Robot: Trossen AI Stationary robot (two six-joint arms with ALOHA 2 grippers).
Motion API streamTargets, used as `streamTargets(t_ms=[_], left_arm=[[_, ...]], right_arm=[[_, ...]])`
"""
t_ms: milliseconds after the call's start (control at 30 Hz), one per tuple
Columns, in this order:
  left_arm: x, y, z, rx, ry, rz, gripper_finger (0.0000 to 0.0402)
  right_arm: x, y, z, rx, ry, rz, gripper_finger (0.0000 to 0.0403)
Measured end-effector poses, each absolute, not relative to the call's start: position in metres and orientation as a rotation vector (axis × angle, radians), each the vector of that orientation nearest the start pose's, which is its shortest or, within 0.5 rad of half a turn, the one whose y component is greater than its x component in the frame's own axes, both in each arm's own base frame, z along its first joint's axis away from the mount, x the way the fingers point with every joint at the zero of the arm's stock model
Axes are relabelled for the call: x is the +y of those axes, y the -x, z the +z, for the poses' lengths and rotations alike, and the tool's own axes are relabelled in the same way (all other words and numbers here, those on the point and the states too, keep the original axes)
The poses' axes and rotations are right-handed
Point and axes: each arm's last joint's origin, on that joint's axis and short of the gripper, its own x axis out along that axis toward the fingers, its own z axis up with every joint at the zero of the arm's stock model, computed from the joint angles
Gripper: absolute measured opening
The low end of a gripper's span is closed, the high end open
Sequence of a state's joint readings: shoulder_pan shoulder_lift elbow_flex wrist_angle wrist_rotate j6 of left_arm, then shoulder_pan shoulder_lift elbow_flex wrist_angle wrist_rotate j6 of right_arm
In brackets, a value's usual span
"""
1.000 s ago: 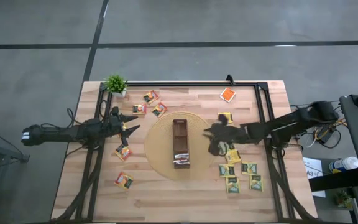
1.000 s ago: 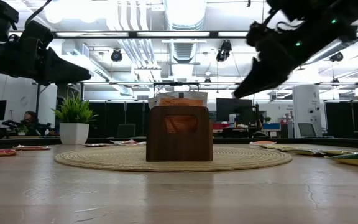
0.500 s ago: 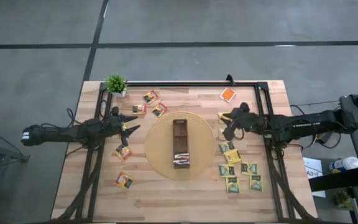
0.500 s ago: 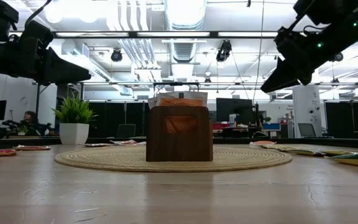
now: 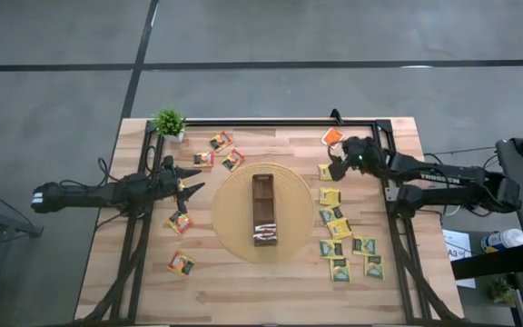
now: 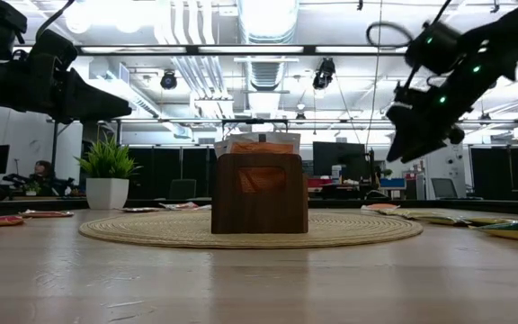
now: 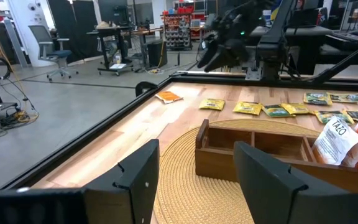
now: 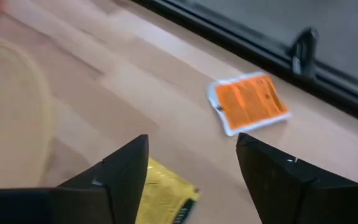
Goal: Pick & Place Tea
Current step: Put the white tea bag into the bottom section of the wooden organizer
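Note:
Small tea sachets lie flat on the wooden table on both sides of a round woven mat [image 5: 234, 195]. A long brown box [image 5: 263, 209] stands on the mat, with sachets [image 7: 344, 140] in one end. My right gripper [image 5: 334, 164] hangs open above the far right of the table. In its wrist view [image 8: 191, 186] an orange sachet [image 8: 248, 102] lies ahead of the fingers and a yellow sachet [image 8: 160, 193] lies under them. My left gripper [image 5: 189, 186] waits open and level at the mat's left edge, facing the box [image 7: 260, 149].
A small potted plant [image 5: 169, 123] stands at the far left corner. A black frame rail [image 5: 271, 122] runs along the far edge. More sachets lie at the right near side [image 5: 352, 256] and at the left [image 5: 181, 222].
My right gripper has swung from the mat's right side toward the table's far right corner, coming close to the orange sachet, and has turned as it went. The sachets on the table have stayed where they were.

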State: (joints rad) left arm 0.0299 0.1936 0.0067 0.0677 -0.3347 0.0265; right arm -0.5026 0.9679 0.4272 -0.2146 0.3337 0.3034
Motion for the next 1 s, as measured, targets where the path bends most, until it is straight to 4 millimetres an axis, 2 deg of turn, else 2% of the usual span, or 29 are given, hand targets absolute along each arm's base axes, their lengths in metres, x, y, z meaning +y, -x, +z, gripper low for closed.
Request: streamTargets(t_ms=[233,567,800,1000], left_arm=[[0.013,-0.107,0.156,0.123,-0.044,0.363,0.0202],[0.013,-0.107,0.156,0.123,-0.044,0.363,0.0202],[0.013,-0.107,0.156,0.123,-0.044,0.363,0.0202],[0.013,-0.107,0.156,0.123,-0.044,0.363,0.0202]], right_arm=[[-0.135,-0.157,0.172,0.768,-0.392,-0.940,0.0256],[-0.180,-0.182,0.151,0.940,-0.407,-0.928,0.0247],[-0.198,-0.195,0.138,1.009,-0.406,-0.921,0.0245],[-0.207,-0.197,0.127,1.059,-0.415,-0.946,0.0243]])
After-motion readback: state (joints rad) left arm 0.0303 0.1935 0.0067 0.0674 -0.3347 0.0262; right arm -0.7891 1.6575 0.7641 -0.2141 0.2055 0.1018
